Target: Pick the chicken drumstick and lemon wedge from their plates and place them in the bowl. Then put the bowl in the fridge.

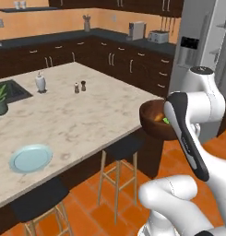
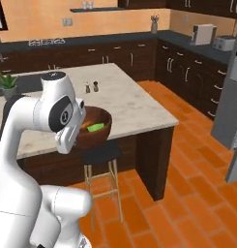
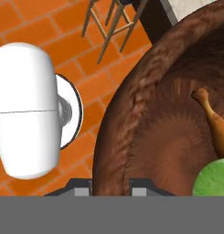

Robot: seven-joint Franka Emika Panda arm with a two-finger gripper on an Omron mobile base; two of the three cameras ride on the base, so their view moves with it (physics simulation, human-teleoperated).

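Wooden bowl [image 2: 93,127] off the tabletop [image 1: 82,110], rim clenched in claw [image 3: 110,185]; chicken drumstick [image 3: 217,122] and lemon wedge [image 3: 213,179] inside. Loading done; carry to fridge [image 1: 203,50] remains.

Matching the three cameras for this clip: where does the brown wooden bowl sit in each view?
Left base view: bowl at right of centre, partly behind the white arm, off the counter's corner.
Right base view: left of centre, beside the arm's head, above the stool.
Hand view: fills the right side, rim curving from the bottom to the top right.
Shared landmark: the green lemon wedge inside the bowl.
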